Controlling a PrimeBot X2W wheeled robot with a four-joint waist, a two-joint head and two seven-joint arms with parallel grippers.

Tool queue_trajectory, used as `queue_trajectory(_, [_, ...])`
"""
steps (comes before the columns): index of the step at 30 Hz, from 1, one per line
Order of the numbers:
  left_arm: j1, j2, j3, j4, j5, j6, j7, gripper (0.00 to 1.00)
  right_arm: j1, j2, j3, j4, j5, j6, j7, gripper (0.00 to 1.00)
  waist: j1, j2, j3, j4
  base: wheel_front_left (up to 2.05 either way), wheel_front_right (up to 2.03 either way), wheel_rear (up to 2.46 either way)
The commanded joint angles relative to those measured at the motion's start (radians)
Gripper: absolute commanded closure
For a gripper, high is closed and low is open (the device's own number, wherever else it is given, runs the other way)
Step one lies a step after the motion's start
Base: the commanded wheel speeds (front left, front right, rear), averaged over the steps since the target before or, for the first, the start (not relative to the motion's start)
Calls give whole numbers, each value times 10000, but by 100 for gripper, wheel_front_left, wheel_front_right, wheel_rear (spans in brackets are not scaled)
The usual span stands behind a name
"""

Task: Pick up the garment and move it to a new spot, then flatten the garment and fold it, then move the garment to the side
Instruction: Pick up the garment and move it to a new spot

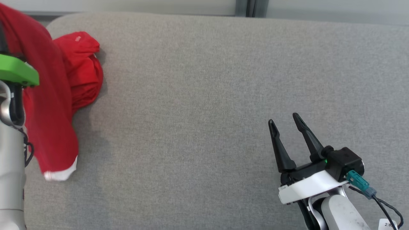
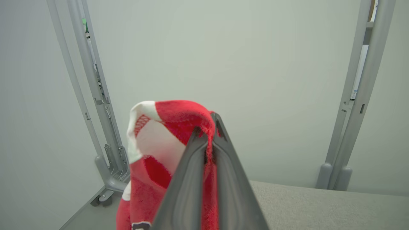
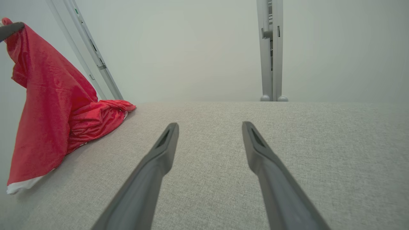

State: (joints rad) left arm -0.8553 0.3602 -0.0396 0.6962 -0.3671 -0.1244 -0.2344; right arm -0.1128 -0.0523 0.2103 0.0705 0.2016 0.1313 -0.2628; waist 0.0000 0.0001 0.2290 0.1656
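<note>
The garment (image 1: 54, 105) is red with white trim. Its upper part is lifted off the grey cushioned surface (image 1: 223, 95) at the far left, while its lower folds (image 1: 84, 67) still rest there. In the left wrist view my left gripper (image 2: 207, 127) is shut on a bunched red and white edge of the garment (image 2: 172, 118), held up in front of a pale wall. My left arm (image 1: 12, 153), with its green part, stands at the left edge. My right gripper (image 1: 283, 119) is open at the lower right, low over bare surface, fingers (image 3: 159, 153) apart with nothing between them. The garment (image 3: 48, 105) hangs far to its left.
The grey surface ends in a rounded back-left corner (image 1: 60, 22), with floor beyond it. Grey metal posts (image 3: 270, 48) stand against the pale wall behind, and another post with a wheeled foot (image 2: 105, 153) stands near the left end.
</note>
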Motion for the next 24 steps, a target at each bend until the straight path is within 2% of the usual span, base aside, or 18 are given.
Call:
queue_trajectory(1, [207,-4,-123,-497,75,-38,-4,100,134,-8,-50,43,88,-10,-31,0,0,-1,-898,-76,0,0,0])
queue_trajectory(8, [855,-357,-522,-3376,-68,192,1091,100,278,11,-190,-32,470,-10,-31,0,0,-1,-1465,-430,0,0,0])
queue_trajectory(14, [1607,-771,-1121,-5476,-146,443,2307,100,201,8,-197,-138,658,-10,-31,0,0,-1,-1524,-1078,0,0,0])
queue_trajectory(20, [2263,-1466,-1850,-6480,-177,684,2827,100,-85,8,-194,-206,745,-10,-31,0,0,-1,-1195,-2251,0,0,0])
queue_trajectory(24, [2517,-1856,-2371,-6357,14,764,2708,100,-319,11,-30,-200,852,-10,-31,0,0,-1,-958,-3482,0,0,0])
